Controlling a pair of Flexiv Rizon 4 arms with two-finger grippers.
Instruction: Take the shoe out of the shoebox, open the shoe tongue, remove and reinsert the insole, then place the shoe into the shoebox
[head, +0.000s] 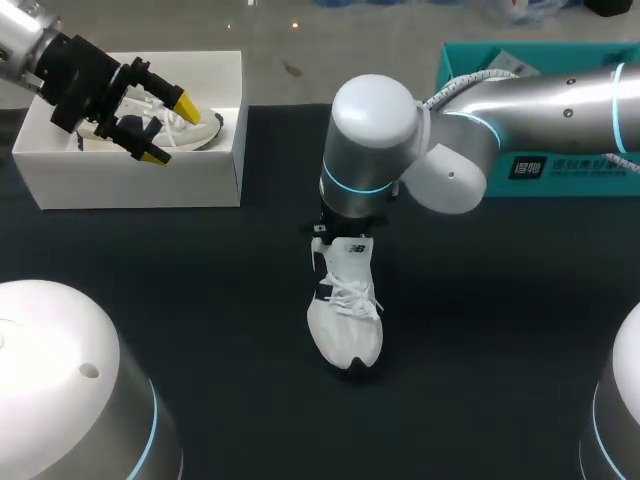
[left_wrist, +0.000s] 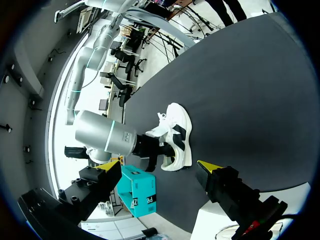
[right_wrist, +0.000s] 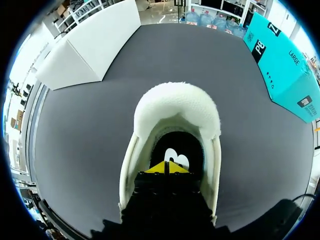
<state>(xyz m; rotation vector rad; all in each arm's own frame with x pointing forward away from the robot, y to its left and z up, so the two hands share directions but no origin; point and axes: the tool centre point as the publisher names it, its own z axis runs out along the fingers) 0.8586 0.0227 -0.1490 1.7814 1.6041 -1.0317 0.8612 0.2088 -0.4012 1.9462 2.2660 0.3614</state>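
The right end effector (right_wrist: 167, 167), tips pinched together, sits inside the shoe (right_wrist: 175, 105). The left end effector (head: 167, 128) gapes wide over the shoebox (head: 130, 180).

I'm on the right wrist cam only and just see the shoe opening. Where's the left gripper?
Observer: The left gripper hangs open above the white shoebox at the table's far left, well away from your shoe.
Operator: Is the box empty?
Observer: No, a second shoe lies inside it, under that gripper.
Operator: How does my shoe sit?
Observer: It stands on its sole on the table, toe toward the arm bases, with the laces crossed over the tongue.
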